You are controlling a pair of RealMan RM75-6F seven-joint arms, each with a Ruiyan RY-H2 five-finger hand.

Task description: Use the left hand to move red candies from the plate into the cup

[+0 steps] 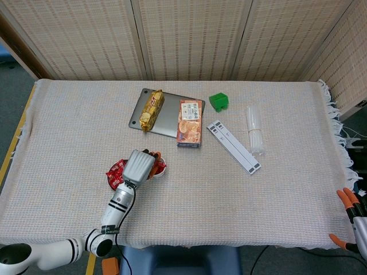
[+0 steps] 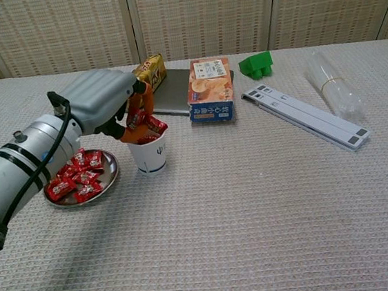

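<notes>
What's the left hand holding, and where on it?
A red candy, pinched between the left hand's fingertips over the cup; which part of the wrapper can't be told.

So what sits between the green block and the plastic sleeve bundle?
Only bare cloth between green block and sleeve bundle; head view.

I see a bench (image 1: pixel 241 195) covered by a pale woven cloth (image 1: pixel 74 126) with a fringed right edge. Behind it stand tan woven screen panels (image 1: pixel 189 37) with darker upright joints. Grey floor (image 1: pixel 11 86) shows at left, under even light.
</notes>
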